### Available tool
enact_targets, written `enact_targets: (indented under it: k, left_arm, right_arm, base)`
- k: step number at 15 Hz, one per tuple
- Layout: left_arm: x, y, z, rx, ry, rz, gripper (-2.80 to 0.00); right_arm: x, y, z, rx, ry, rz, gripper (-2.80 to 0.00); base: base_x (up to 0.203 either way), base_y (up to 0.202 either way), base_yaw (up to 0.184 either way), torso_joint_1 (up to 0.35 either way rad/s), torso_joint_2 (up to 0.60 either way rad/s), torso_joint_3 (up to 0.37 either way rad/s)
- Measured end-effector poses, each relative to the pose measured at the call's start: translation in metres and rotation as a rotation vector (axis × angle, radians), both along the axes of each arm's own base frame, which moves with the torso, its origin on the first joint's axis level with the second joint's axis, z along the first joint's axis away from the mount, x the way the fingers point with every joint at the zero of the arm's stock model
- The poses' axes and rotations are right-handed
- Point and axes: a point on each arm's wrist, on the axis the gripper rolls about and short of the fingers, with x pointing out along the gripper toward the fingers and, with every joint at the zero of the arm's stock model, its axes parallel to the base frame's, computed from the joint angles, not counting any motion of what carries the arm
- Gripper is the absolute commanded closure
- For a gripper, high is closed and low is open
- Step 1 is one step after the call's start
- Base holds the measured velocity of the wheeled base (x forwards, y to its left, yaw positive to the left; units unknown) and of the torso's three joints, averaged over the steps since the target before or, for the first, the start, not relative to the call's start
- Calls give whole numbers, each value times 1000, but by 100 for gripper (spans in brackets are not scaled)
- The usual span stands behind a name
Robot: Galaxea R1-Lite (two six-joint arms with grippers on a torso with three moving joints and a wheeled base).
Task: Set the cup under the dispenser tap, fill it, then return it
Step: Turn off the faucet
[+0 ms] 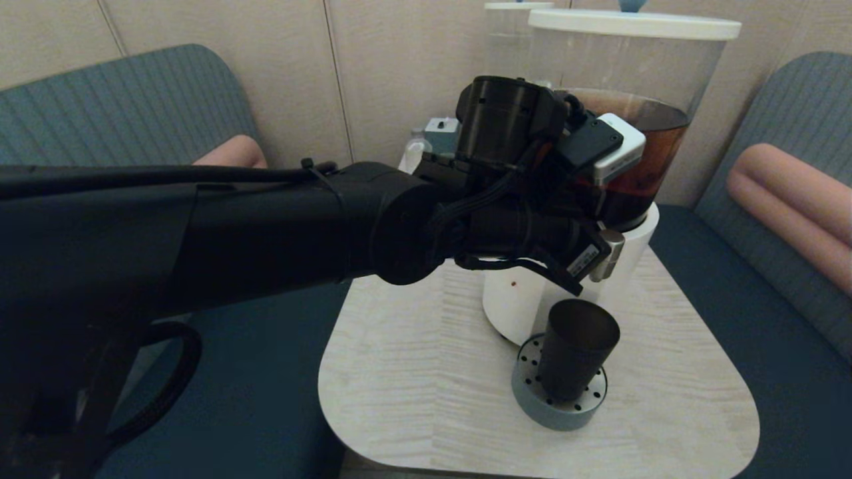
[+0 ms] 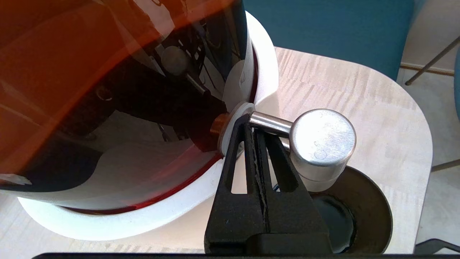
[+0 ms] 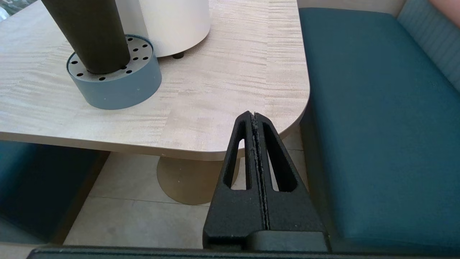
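Two dispensers on the pale wood-grain table (image 1: 413, 392): the big white-based dispenser (image 1: 632, 133) with dark brown liquid in front, and a colourless-tank dispenser (image 1: 509, 33) partly hidden behind it. Teal bench seats (image 3: 373, 118) on both sides, pink bolster (image 1: 792, 206) on the right one.

Cup (image 1: 576, 356) stands upright on a round grey-blue drip tray (image 1: 558, 409) with a perforated top, right against the white base. Dispenser tap (image 2: 321, 145) sits directly above the cup mouth; in the left wrist view the steel cap overlaps the cup rim. Dark liquid visible in the bottom of the cup, level hard to judge.

Left arm reaches across from the left and blocks about a third of the head view; its wrist and camera housing cover the lower tank and the tap stem, so only the end of the tap shows there.

Left gripper (image 2: 250, 120): fingers pressed together, nothing between them. Tips are at the tap's stem, right where it meets the white collar on the tank wall, touching or just under the stem, can't tell which. Not touching the cup.

Right gripper (image 3: 254, 116): fingers pressed flat together, holding nothing, parked low off the table's near right corner, over floor and seat edge, well apart from the cup and tray
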Motion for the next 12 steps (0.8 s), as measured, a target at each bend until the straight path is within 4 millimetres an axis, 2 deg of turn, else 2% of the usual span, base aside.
enact_targets:
  k: [8, 10, 12]
  left_arm:
    - [-14, 20, -3, 66, 56, 12, 0]
    - [-20, 34, 0, 77, 54, 46, 0]
    - [-29, 56, 4, 91, 55, 104, 0]
  right_arm:
    - [0, 0, 0, 1, 0, 0, 0]
    - [0, 0, 0, 0, 0, 0, 0]
    - [0, 0, 0, 1, 0, 0, 0]
  base:
    - [0, 0, 0, 0, 0, 0]
    - [0, 0, 0, 0, 0, 0]
    - [0, 0, 0, 0, 0, 0]
